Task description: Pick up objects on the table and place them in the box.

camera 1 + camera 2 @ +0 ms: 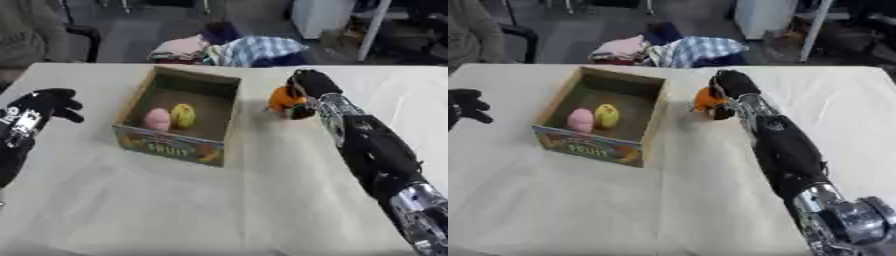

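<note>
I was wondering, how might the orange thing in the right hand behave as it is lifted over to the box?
The orange thing looks rounded, so it may roll if set on the table. The right hand curls round it without visibly denting it, so it is probably stiff. It seems small beside the box, so likely light.

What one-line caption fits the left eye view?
Right hand curled round an orange object beside the open cardboard fruit box holding a pink object and a yellow object.

My right arm is stretched far forward, right hand (pixel 308 90) curled, pinching something orange. Left hand (pixel 48 104) idle at the left edge, fingers spread open.
</note>
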`<move>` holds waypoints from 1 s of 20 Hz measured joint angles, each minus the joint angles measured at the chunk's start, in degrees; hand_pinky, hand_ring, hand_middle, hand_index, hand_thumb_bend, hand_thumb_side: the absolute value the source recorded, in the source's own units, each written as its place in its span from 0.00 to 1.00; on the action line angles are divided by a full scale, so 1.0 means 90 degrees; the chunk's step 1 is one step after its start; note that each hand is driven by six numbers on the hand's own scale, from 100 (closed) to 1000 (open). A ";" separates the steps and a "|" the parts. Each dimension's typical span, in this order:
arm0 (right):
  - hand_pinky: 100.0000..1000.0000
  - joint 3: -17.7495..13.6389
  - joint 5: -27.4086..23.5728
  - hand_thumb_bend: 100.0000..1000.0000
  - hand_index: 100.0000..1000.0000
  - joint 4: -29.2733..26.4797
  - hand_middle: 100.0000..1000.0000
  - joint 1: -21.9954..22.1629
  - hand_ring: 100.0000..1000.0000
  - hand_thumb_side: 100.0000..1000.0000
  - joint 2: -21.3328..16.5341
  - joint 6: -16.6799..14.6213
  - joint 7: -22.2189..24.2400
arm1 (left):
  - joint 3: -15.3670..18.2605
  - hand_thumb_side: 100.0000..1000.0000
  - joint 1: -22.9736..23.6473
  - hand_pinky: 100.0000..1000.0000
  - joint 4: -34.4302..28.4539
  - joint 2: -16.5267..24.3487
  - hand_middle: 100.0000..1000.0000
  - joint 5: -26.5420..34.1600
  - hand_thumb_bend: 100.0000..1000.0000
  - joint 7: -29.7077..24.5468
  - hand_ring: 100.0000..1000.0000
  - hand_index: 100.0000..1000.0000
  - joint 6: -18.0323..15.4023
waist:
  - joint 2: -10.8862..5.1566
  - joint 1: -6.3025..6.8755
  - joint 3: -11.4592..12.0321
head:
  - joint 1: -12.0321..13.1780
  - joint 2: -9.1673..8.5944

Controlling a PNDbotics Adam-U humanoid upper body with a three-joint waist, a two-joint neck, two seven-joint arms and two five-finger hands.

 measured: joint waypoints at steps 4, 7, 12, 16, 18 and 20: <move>0.55 0.0131 -0.0420 0.10 0.32 -0.0476 0.23 -0.0127 0.55 0.00 0.0003 -0.0258 -0.0044 | 0.0000 0.85 0.0015 1.00 0.0000 0.0000 0.60 0.0001 0.10 0.0003 0.59 0.79 0.0003 | -0.0001 -0.0001 -0.0007 | 0.0001 0.0000; 0.56 0.0276 -0.0716 0.10 0.33 -0.0777 0.24 -0.0213 0.55 0.00 0.0067 -0.0458 0.0067 | 0.0000 0.85 0.0019 1.00 0.0000 0.0000 0.60 0.0006 0.10 0.0003 0.59 0.78 0.0003 | -0.0004 -0.0001 -0.0009 | -0.0002 0.0000; 0.56 0.0508 -0.0882 0.10 0.35 -0.0942 0.26 -0.0334 0.56 0.00 0.0340 -0.0747 0.0319 | -0.0001 0.85 0.0019 1.00 0.0000 -0.0001 0.60 0.0027 0.10 0.0000 0.59 0.79 0.0004 | -0.0025 -0.0002 0.0002 | -0.0022 0.0000; 0.57 0.0639 -0.0812 0.11 0.38 -0.0909 0.28 -0.0348 0.57 0.04 0.0616 -0.0924 0.0464 | -0.0004 0.85 0.0019 1.00 0.0000 -0.0038 0.60 0.0038 0.10 -0.0016 0.60 0.79 -0.0002 | -0.0027 0.0002 0.0038 | -0.0054 0.0000; 0.57 0.0687 -0.0688 0.10 0.40 -0.0842 0.29 -0.0359 0.57 0.07 0.0758 -0.1004 0.0502 | -0.0008 0.85 0.0019 1.00 0.0000 -0.0055 0.60 0.0042 0.10 -0.0034 0.60 0.79 -0.0001 | -0.0027 0.0011 0.0050 | -0.0074 0.0000; 0.57 0.0720 -0.0550 0.10 0.42 -0.0769 0.31 -0.0359 0.58 0.08 0.0895 -0.1066 0.0512 | -0.0022 0.85 0.0018 1.00 -0.0001 -0.0056 0.60 0.0053 0.10 -0.0049 0.60 0.79 0.0002 | -0.0027 0.0032 0.0060 | -0.0082 0.0000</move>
